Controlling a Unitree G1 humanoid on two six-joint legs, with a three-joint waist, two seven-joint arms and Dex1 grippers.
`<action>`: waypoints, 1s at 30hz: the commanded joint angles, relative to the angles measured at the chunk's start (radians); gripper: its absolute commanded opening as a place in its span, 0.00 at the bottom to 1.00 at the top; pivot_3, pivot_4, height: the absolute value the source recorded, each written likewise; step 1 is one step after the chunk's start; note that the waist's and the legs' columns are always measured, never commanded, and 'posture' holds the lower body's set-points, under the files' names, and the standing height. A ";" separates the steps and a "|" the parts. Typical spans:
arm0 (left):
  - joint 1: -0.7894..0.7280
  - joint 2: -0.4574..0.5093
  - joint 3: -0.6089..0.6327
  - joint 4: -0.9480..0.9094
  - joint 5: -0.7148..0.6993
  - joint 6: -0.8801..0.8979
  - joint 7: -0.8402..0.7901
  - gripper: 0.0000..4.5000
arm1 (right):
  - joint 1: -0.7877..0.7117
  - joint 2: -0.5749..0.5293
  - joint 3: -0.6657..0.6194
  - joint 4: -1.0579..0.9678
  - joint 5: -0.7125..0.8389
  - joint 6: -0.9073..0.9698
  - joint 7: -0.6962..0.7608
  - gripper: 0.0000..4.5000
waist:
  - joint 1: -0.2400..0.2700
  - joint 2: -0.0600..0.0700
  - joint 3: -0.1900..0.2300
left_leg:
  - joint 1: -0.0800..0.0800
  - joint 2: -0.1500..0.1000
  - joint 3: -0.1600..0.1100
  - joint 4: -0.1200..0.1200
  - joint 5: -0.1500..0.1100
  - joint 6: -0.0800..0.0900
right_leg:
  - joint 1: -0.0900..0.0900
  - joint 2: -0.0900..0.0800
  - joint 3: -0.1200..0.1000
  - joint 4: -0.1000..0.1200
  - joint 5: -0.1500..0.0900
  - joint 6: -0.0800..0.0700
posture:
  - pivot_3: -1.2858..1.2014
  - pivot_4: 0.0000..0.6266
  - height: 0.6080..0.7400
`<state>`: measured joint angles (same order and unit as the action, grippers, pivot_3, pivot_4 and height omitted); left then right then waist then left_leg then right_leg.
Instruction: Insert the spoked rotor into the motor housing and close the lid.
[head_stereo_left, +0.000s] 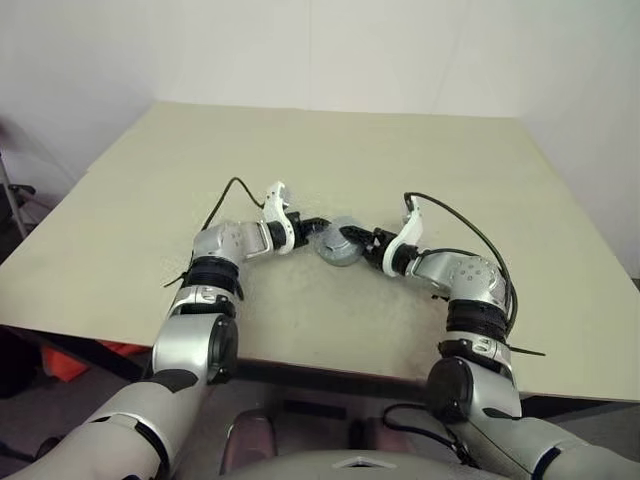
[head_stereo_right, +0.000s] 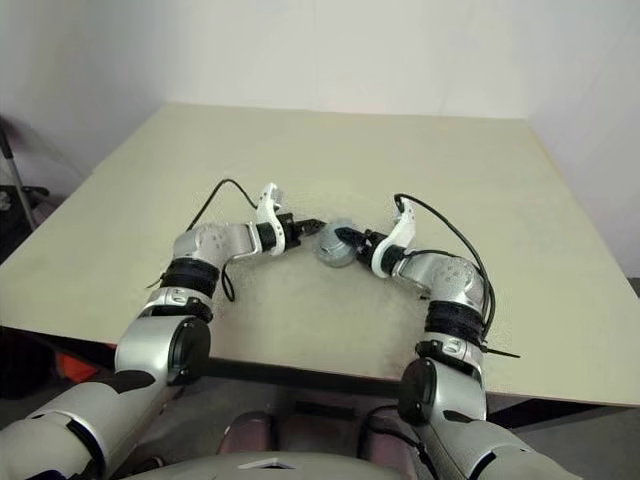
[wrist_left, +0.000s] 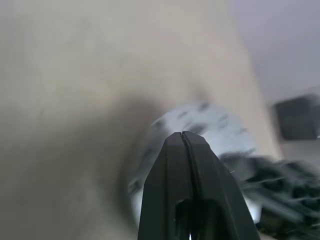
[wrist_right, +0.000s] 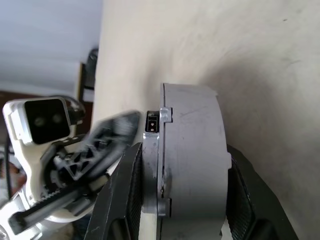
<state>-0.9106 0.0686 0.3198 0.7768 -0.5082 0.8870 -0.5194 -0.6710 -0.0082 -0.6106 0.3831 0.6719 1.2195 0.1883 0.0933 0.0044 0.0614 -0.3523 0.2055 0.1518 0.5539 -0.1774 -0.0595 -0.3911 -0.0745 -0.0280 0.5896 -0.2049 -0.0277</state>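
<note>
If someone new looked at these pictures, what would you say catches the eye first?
Most striking is the round silver motor housing, clamped between the right pincer's two black fingers above the middle of the pale table. Right beside it, the left pincer is shut, its tip pointing at the housing from the other side.

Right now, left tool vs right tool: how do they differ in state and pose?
The left tool is shut with nothing between its fingers, while the right tool is clamped across the motor housing, one finger on each flat face. The left tool's tip sits at the housing's left side; the right tool comes in from the right. Both are held low over the table, pointing inward at the same part.
</note>
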 joint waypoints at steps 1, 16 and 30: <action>-0.023 0.031 0.067 -0.031 -0.058 -0.039 -0.002 0.00 | -0.074 0.019 -0.080 0.046 0.081 -0.024 -0.066 0.47 | 0.000 0.000 0.000 | -0.001 0.000 0.000 0.000 0.000 0.000 | 0.000 0.000 0.000 0.000 0.000 0.000 | 0.52 0.00 1.00; 0.135 0.062 0.189 -0.202 -0.222 0.036 0.019 0.44 | -0.316 0.009 -0.206 0.186 0.242 -0.182 -0.232 0.47 | 0.013 0.001 0.001 | -0.023 0.001 -0.001 0.006 -0.002 0.005 | -0.017 0.000 -0.005 0.002 0.003 0.003 | 0.52 0.00 1.00; 0.107 0.019 0.326 -0.141 -0.498 0.297 0.063 0.99 | -0.302 0.037 -0.161 0.083 0.361 -0.088 -0.274 0.47 | 0.014 0.001 0.001 | -0.022 0.001 -0.002 0.014 -0.002 0.004 | -0.017 -0.001 -0.004 0.014 0.002 0.004 | 0.52 0.00 1.00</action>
<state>-0.7750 0.0949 0.6301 0.6314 -0.9605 1.1775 -0.4490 -0.9412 0.0207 -0.7839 0.5449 0.9532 1.1122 -0.0942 0.1075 0.0052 0.0628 -0.3739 0.2064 0.1500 0.5679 -0.1793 -0.0559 -0.4085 -0.0753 -0.0314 0.6040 -0.2024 -0.0241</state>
